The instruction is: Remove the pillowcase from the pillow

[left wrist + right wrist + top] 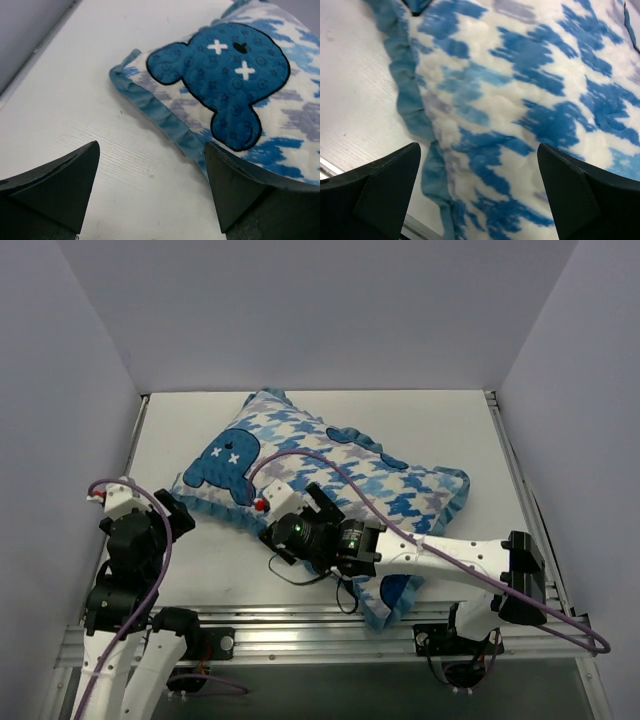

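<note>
Your pillowcase [330,465] lies plump and diagonal in the middle of the table [450,430], houndstooth face with the dark blue cartoon shapes up and teal frill around its edge. Your right gripper [479,150] hangs over its near edge by the frill, fingers spread wide and pinching nothing. Your left gripper [151,150] hangs high over bare table near the cartoon-head corner, fingers likewise spread apart, holding nothing.

Robot lab cell: white table [430,430], plain grey walls [320,310], aluminium rail [300,635].
</note>
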Motion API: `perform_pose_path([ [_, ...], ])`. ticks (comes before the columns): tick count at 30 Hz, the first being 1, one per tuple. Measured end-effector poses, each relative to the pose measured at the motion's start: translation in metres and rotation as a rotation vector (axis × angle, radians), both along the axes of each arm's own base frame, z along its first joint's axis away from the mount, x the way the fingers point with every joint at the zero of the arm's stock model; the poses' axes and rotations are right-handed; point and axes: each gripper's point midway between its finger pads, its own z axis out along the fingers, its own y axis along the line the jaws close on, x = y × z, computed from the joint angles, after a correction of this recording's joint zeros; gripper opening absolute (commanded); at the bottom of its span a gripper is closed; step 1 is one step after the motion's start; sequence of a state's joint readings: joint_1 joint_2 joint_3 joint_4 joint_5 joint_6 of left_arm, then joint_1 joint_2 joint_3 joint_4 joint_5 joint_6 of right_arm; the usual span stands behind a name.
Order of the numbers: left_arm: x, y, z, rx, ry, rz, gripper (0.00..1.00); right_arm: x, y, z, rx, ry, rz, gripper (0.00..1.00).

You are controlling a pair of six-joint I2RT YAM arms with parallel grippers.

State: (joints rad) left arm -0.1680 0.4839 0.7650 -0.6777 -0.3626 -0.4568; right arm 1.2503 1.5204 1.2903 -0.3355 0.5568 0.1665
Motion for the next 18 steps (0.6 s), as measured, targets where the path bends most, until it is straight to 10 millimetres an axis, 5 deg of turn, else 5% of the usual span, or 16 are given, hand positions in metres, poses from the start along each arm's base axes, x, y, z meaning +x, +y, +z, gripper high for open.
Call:
perform_pose_path([
  [5, -0.02, 0.027, 0.014, 0.003, -0.078, 0.153, 0.94, -0.026, 0.027, 0.001, -0.077, -0.096, 0.097, 1.0],
  [12, -0.035, 0.046, 0.022, -0.002, -0.132, 0.268, 0.94, -0.022, 0.044, -0.058, -0.323, -0.176, 0.14, 1.0],
  [18, -0.037, 0.049, 0.02, 0.005, -0.123, 0.286, 0.94, -0.009, 0.039, -0.105, -0.529, -0.243, 0.118, 1.0],
])
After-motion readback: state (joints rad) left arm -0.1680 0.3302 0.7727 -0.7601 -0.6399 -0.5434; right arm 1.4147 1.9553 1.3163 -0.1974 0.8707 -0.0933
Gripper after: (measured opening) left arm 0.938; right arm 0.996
